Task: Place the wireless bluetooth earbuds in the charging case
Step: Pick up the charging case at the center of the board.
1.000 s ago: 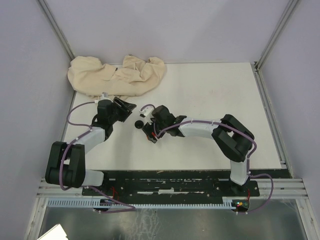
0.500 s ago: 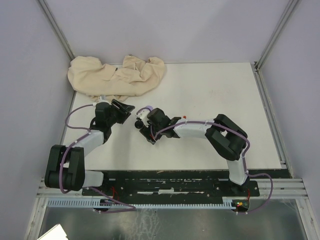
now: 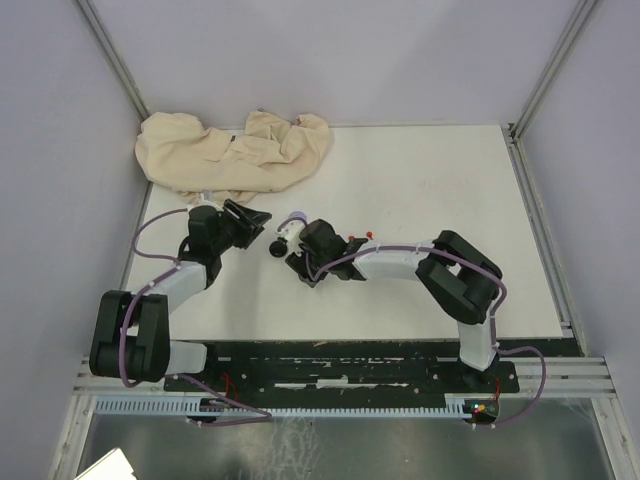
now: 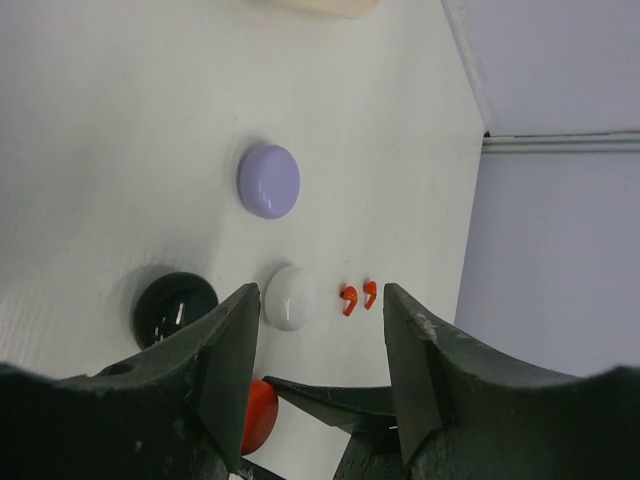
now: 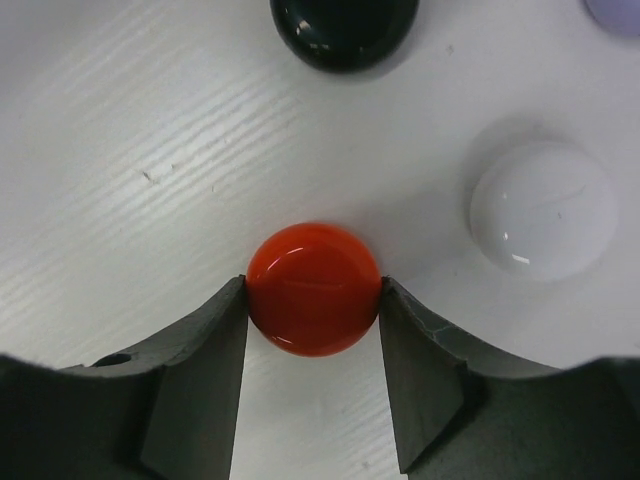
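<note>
**Step in hand.** The right gripper (image 5: 313, 300) takes hold of the red case (image 5: 313, 285). Its two fingers are part-closed, one pressed against each side of the round case, which sits flat on the table (image 5: 150, 130) between the fingertips. The left gripper (image 4: 318, 310) has its fingers set moderately wide, with nothing between them.

**Location of task items.** In the left wrist view, the two red earbuds (image 4: 358, 296) lie side by side on the table, beyond the gap between the left fingers and just inside the right-hand finger. The white case (image 4: 290, 297) lies just beside them, nearer the left-hand finger. The purple case (image 4: 269, 181) is farther out beyond the fingertips. The black case (image 4: 175, 308) is outside the left-hand finger. No other earbuds are visible.

**Containers.** All four cases show smooth domed tops and appear closed. Their contents cannot be seen.

**Next move (judgement).** The red case probably needs to be steadied or lifted and its lid opened. The free left gripper must close much narrower to pinch one small earbud.
</note>
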Action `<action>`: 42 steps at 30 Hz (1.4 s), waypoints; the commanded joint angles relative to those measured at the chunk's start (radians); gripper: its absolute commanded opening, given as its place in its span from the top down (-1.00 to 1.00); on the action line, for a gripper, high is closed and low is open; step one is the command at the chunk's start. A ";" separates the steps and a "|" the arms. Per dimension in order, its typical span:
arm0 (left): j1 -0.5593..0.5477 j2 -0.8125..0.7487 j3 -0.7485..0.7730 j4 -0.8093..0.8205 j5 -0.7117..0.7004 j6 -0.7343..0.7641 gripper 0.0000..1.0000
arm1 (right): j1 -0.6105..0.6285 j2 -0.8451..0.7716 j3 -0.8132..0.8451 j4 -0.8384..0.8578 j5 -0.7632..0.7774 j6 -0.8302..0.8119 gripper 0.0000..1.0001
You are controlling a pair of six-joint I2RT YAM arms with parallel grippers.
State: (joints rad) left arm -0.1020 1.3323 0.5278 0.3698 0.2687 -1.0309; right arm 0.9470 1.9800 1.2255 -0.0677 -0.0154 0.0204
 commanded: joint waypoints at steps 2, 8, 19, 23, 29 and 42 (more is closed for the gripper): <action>0.001 0.024 0.031 0.165 0.191 -0.063 -0.18 | -0.014 -0.221 -0.153 0.204 0.024 -0.020 0.53; -0.074 0.079 0.080 0.239 0.313 -0.046 -0.17 | -0.093 -0.386 -0.272 0.269 -0.128 -0.009 0.54; -0.212 0.169 0.096 0.354 0.388 -0.046 -0.13 | -0.212 -0.494 -0.283 0.163 -0.281 -0.020 0.55; -0.243 0.171 0.095 0.360 0.394 -0.028 -0.13 | -0.222 -0.491 -0.276 0.149 -0.298 -0.019 0.56; -0.260 0.170 0.091 0.360 0.410 -0.013 -0.13 | -0.226 -0.491 -0.273 0.149 -0.301 -0.015 0.56; -0.287 0.166 0.077 0.304 0.426 0.029 -0.09 | -0.231 -0.490 -0.262 0.147 -0.304 -0.011 0.56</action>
State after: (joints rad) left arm -0.3824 1.5028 0.5957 0.6636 0.6643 -1.0569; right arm 0.7223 1.5230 0.9382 0.0486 -0.3038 0.0116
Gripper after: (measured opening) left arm 0.552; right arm 0.582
